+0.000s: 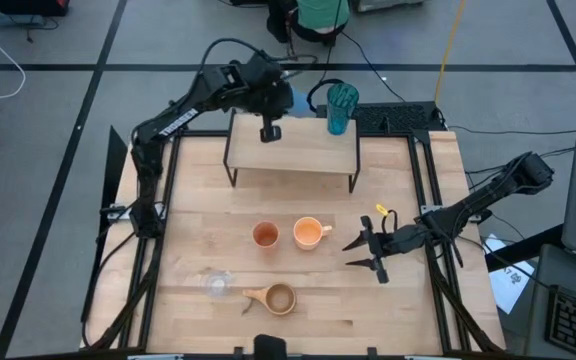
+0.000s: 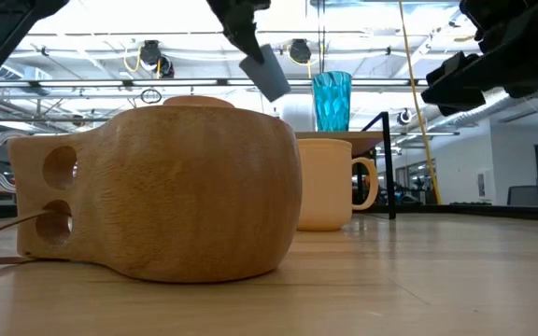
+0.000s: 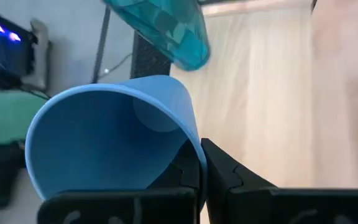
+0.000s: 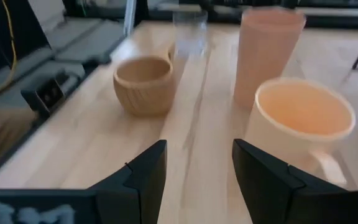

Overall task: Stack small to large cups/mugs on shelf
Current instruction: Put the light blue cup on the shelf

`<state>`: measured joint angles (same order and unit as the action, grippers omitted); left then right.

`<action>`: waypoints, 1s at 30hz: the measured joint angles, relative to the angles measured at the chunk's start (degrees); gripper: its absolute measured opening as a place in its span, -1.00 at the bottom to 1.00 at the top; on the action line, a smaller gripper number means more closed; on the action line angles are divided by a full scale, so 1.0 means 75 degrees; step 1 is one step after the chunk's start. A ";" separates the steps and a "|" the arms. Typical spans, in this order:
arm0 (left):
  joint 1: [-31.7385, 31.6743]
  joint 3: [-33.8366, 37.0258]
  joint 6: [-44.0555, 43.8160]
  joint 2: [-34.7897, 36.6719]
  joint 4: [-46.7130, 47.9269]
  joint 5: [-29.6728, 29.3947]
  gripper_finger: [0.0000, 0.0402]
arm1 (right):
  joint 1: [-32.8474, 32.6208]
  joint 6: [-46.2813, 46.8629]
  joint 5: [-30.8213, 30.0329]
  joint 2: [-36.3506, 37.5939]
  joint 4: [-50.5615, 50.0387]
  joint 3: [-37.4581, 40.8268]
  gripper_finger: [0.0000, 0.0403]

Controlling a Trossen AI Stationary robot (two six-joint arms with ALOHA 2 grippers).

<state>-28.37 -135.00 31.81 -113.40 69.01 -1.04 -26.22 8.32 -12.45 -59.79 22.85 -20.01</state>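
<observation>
My left gripper (image 1: 273, 112) hangs over the far edge of the shelf (image 1: 293, 152), shut on a blue cup (image 3: 104, 143). A teal tumbler (image 1: 342, 108) stands upright on the shelf's far right corner, close beside the blue cup. On the table in front of the shelf stand an orange-brown tumbler (image 1: 265, 235) and an orange handled mug (image 1: 309, 233). Nearer the front edge are a clear glass (image 1: 216, 285) and a tan wooden cup (image 1: 276, 298). My right gripper (image 1: 368, 252) is moving, part open, well above the table to the right of the mug. My left gripper pinches the blue cup's side wall at its rim (image 3: 190, 146), one finger (image 3: 182, 174) inside the cup and one (image 3: 235, 177) outside. The fingers slant down from the shelf's far left side. The cup (image 2: 267, 73) hangs tilted, clear of the shelf.
The shelf board stands on thin black legs (image 1: 231, 165), and its top to the left of the teal tumbler is bare wood. Black frame rails (image 1: 430, 190) run along the table's left and right sides. A cable with a yellow tag (image 1: 381, 211) lies near the right gripper.
</observation>
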 joint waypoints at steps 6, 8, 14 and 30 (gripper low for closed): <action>0.0194 0.0000 0.1782 -0.0065 0.0318 -0.0194 -1.00 | 0.0064 -0.0862 -0.1547 0.0000 0.2131 0.0001 -0.14; 0.0293 0.0000 0.2210 -0.0065 0.0431 -0.0194 -1.00 | 0.0159 -0.1604 -0.2526 0.0000 0.3123 -0.0002 -0.14; 0.0654 0.0000 0.3575 0.0058 0.1097 0.0169 -0.99 | 0.0973 -0.3528 -0.3963 0.0000 0.3538 -0.0922 -0.14; 0.1931 0.0000 0.4860 0.0425 0.1308 0.0327 -0.99 | 0.3158 -0.3346 -0.3048 -0.1582 0.0665 -0.3532 0.66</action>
<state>-13.89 -135.00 68.26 -110.21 78.82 1.42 -2.53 -16.78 -35.31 -71.66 27.84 -46.50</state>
